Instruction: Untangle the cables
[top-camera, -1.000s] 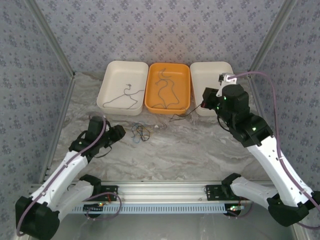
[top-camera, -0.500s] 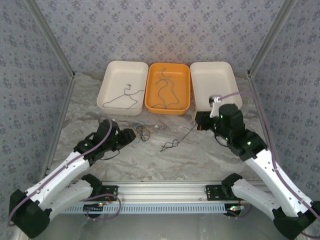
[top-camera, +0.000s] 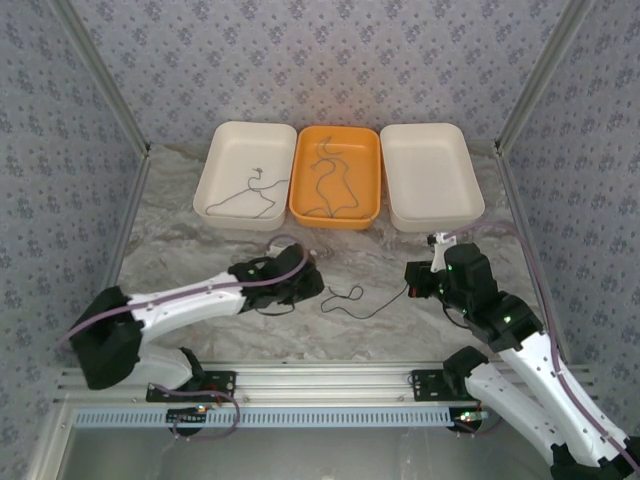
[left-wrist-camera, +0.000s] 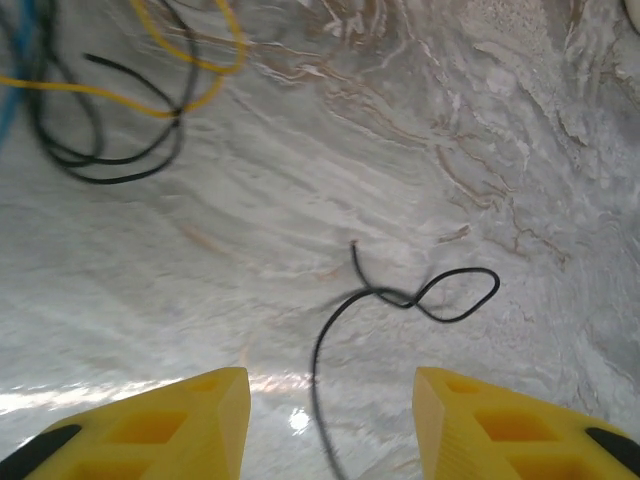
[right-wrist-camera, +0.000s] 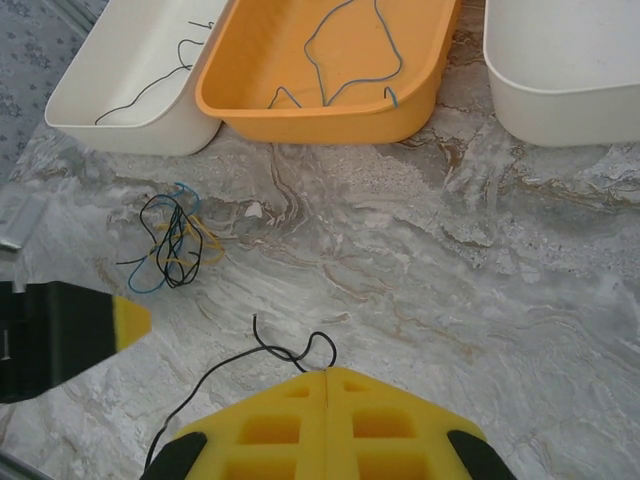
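The left gripper (top-camera: 312, 282) hovers low over the marbled table (top-camera: 180, 250). Its yellow fingers (left-wrist-camera: 190, 420) are spread apart, with a loose black cable (left-wrist-camera: 400, 298) lying on the tabletop in the gap between them. The cable curls into a small loop just ahead of those fingers. It then runs rightward to the right gripper (top-camera: 412, 290), whose fingers (right-wrist-camera: 280, 430) are pressed tight together, pinching its other end.

A small tangle of cables (right-wrist-camera: 175, 240), black, blue and yellow strands knotted together, sits on the table. It lies apart from the black cable and nearer the trays.

Along the far edge three trays stand side by side. A white tray (top-camera: 225, 160) on the left holds one thin dark cable (top-camera: 245, 190). An orange tray (top-camera: 368, 170) in the middle holds a longer blue-grey cable (top-camera: 320, 190). A second white tray (top-camera: 430, 175) stands on the right.

From the right wrist, the left gripper's yellow-tipped finger shows at the left edge, near the black cable's loop.
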